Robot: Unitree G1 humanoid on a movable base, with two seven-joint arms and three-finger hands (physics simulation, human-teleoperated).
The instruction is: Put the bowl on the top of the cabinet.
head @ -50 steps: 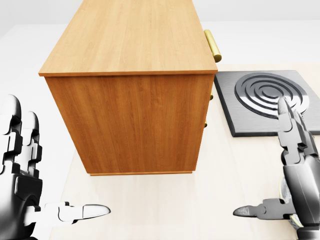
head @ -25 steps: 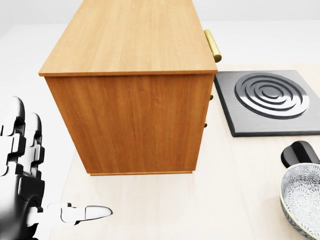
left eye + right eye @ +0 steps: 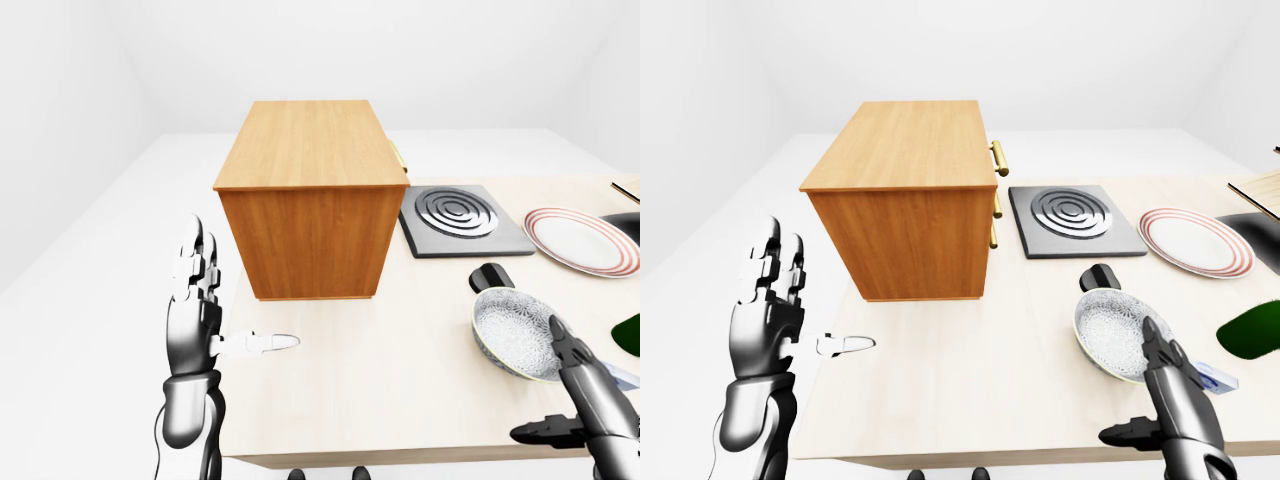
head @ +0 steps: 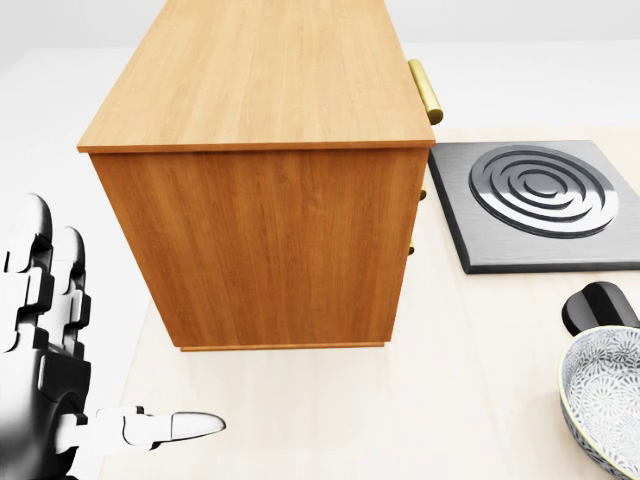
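Left-eye view: the bowl (image 3: 517, 333) is seen upright on the table (image 3: 380, 370), mouth facing up, round, so no long axis can be made out. It is placed at about four o'clock from the cabinet (image 3: 312, 205), well apart from it. The right hand (image 3: 1167, 405) is held just below and right of the bowl, at roughly five o'clock from it, fingers spread wide and thumb stuck out to the left, nothing gripped; whether a fingertip touches the rim cannot be told. The left hand (image 3: 200, 310) is raised at the table's left edge, at about seven o'clock from the cabinet, fingers up, thumb pointed right, nothing held. A black knob (image 3: 491, 277) is seen just beside the bowl at eleven o'clock. A burner plate (image 3: 460, 217) lies at the cabinet's three o'clock, between bowl and cabinet top, and a red-rimmed plate (image 3: 580, 240) is set further right. A green thing (image 3: 1252, 332) is spotted near the bowl at three o'clock.
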